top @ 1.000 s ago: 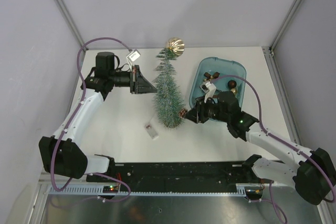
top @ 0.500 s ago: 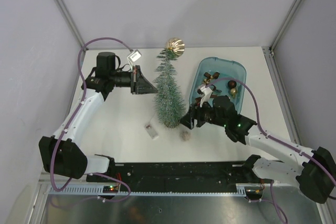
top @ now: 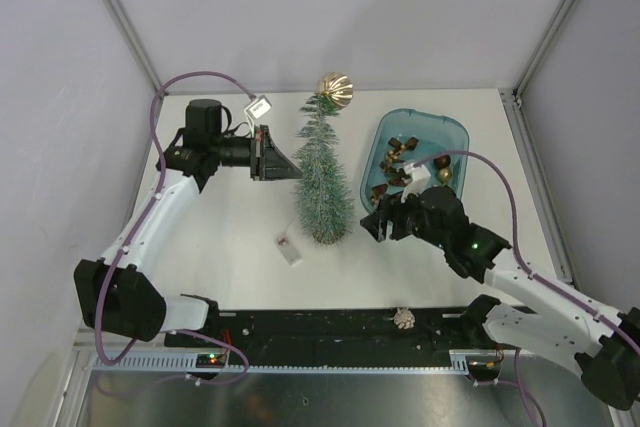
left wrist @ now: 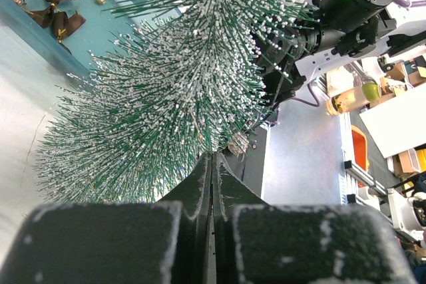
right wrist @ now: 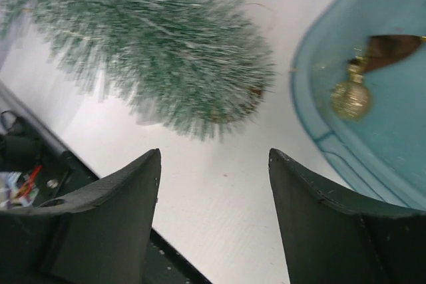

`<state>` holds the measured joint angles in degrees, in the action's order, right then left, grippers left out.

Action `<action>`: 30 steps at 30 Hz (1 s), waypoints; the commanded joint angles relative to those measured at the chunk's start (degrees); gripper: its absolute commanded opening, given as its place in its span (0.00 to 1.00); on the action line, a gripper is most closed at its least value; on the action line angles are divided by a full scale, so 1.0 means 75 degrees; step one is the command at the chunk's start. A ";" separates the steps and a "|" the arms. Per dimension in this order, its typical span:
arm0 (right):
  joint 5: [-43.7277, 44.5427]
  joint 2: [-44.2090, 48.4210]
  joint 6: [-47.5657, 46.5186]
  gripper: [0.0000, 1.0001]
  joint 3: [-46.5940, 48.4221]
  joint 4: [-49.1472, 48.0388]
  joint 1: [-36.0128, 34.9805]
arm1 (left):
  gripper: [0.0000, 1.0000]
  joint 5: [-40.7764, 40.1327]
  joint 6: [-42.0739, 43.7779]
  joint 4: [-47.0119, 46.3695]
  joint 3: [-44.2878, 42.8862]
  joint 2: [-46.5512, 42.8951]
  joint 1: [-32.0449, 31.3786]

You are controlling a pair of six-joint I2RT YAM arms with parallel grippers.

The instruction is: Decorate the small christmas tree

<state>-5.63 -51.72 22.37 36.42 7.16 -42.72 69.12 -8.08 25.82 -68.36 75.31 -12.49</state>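
The small christmas tree [top: 322,185] is a slim green cone of bristly branches with white frosty tips. It sits right at the tips of the left jaws, which are clenched tight on its bristly branches. The right jaws are spread wide and empty, with the tree's wide end just in front. A shiny ribbed gold ball [top: 334,88] is at its pointy end. A smooth blue tray [top: 432,132] lies beside the right jaws. The desk [top: 220,237] is flat and white, with plain grey walls [top: 330,7] around.
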 commanded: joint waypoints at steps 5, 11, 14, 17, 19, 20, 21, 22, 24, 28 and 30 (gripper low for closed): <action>0.2128 0.0044 0.0518 0.71 0.0808 0.1664 0.1087 | 0.00 -0.0059 -0.0015 -0.0034 -0.0275 -0.0178 -0.0071; 0.3020 -0.0364 0.1096 0.78 0.1683 0.4245 -0.0180 | 0.00 -0.0082 0.0030 -0.0038 -0.0215 -0.0199 -0.0069; 0.3214 0.0215 0.2103 0.82 0.1559 0.5252 -0.1400 | 0.00 -0.0087 0.0049 -0.0038 -0.0204 -0.0161 -0.0079; 0.3373 0.0694 0.3274 0.85 0.1332 0.6091 -0.2546 | 0.00 -0.0112 0.0056 -0.0038 -0.0240 -0.0133 -0.0108; 0.3512 0.0764 0.4174 0.86 0.1123 0.6338 -0.3369 | 0.00 -0.0135 0.0042 -0.0034 -0.0261 -0.0131 -0.0114; 0.3620 0.0731 0.4627 0.86 0.1022 0.6448 -0.3770 | 0.00 -0.0134 0.0038 -0.0034 -0.0273 -0.0141 -0.0121; 0.3761 0.0603 0.5053 0.86 0.0954 0.6544 -0.4053 | 0.00 -0.0134 0.0024 -0.0033 -0.0278 -0.0152 -0.0124; 0.3867 0.0486 0.5306 0.85 0.0896 0.6644 -0.4259 | 0.00 -0.0134 0.0017 -0.0033 -0.0275 -0.0169 -0.0126; 0.3929 0.0211 0.5591 0.84 0.0751 0.6658 -0.4422 | 0.00 -0.0146 0.0003 -0.0033 -0.0267 -0.0202 -0.0127; 0.3838 -0.0145 0.5660 0.81 0.0302 0.6343 -0.4266 | 0.00 -0.0161 -0.0005 -0.0033 -0.0244 -0.0266 -0.0133; 0.3849 -0.0284 0.5541 0.78 0.0063 0.6164 -0.4025 | 0.00 -0.0159 -0.0008 -0.0042 -0.0239 -0.0285 -0.0147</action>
<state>20.29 -52.82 60.12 39.31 53.67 -74.91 68.07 -8.05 25.82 -68.36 75.31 -13.02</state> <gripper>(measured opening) 0.804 0.006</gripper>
